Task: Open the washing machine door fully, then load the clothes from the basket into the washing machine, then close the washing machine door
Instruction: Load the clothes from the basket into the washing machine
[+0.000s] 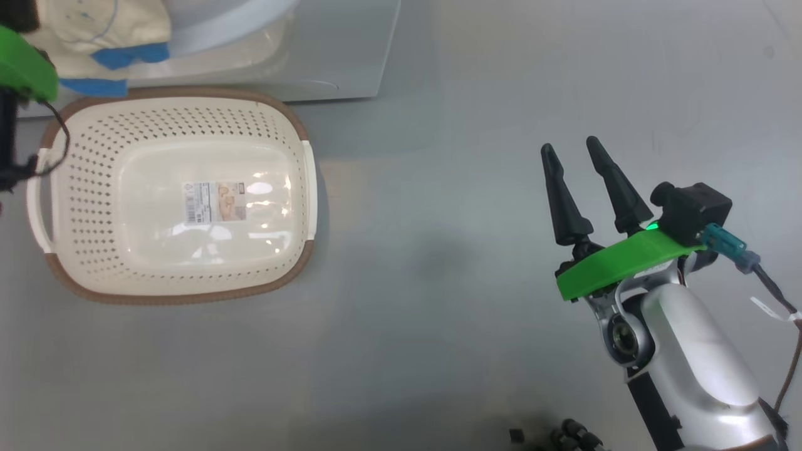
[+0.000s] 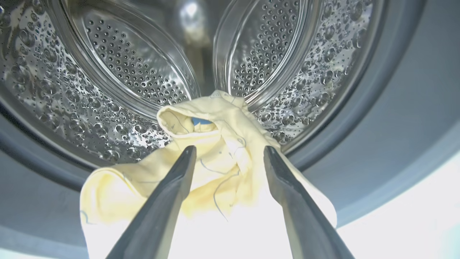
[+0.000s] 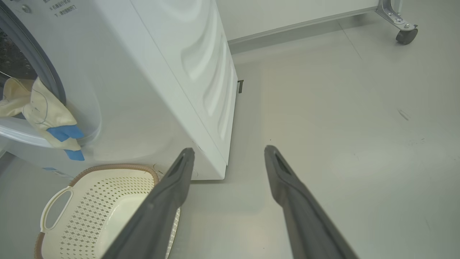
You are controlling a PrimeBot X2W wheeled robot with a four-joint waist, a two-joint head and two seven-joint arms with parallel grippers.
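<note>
Washing machine (image 3: pixel 172 72) is standing w/ drum (image 2: pixel 136 64) facing L gripper (image 2: pixel 229 148). Basket (image 1: pixel 88 188) is sitting on floor (image 1: pixel 438 282) just in front of machine. Clothes (image 2: pixel 222 144) are hanging over drum's lip, partly in, partly out. L gripper's fingers are standing apart over the clothes, clamping nothing; R gripper (image 1: pixel 570 144) is hovering over floor, fingers apart

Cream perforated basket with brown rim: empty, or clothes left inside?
Empty: the basket shows a bare bottom and its label sticker.
</note>
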